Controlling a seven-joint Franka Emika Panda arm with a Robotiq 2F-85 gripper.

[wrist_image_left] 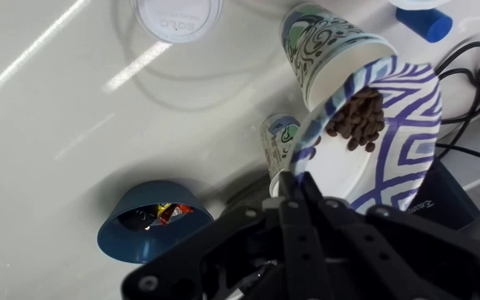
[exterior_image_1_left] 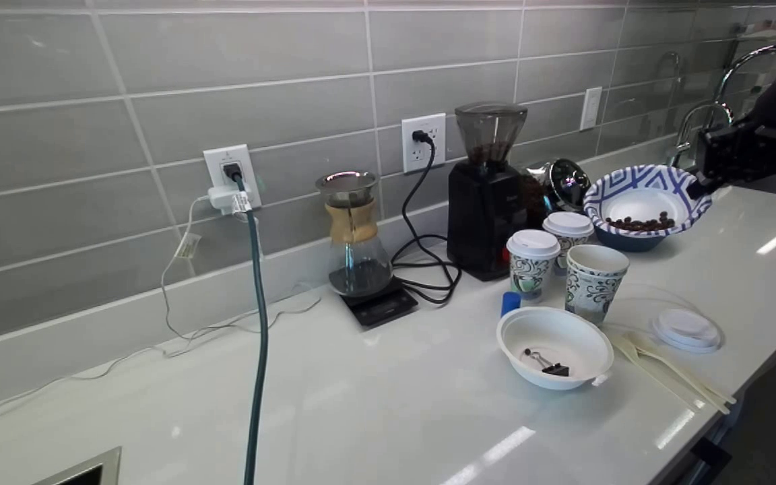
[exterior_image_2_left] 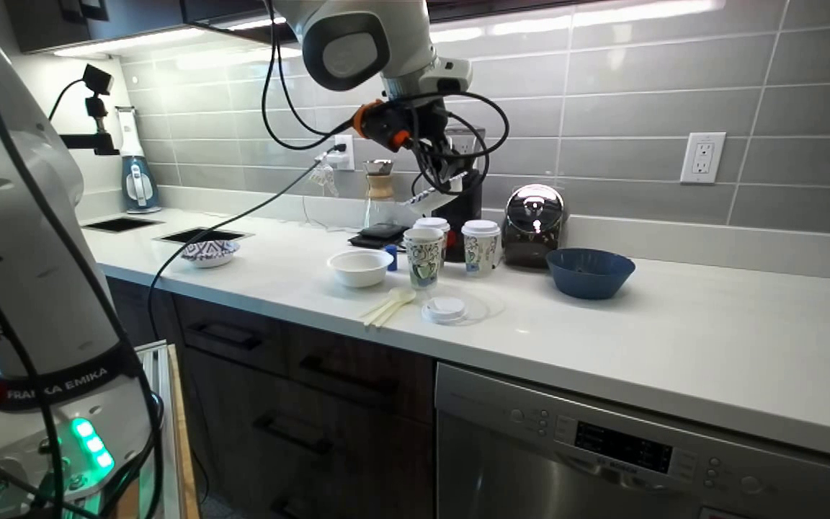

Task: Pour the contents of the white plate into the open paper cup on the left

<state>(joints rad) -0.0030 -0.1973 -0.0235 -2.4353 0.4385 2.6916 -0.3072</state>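
Your black gripper (wrist_image_left: 301,185) clamps the round, blue-patterned white plate (wrist_image_left: 411,143) aloft, tilted; its brown beans (wrist_image_left: 361,118) apparently await pouring into the open, scroll-printed paper cup (wrist_image_left: 331,53).

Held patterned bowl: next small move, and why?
Probably tip the patterned bowl slightly further toward the open paper cup: the hand grips the bowl's rim, and in the wrist view beans bunch on the side by the cup's mouth, none visibly spilling.

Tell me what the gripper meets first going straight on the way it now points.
Beyond the white plate it holds, the gripper would probably meet the lidded paper cup first, going by the wrist view; depth is unclear, so the open paper cup could come first instead.
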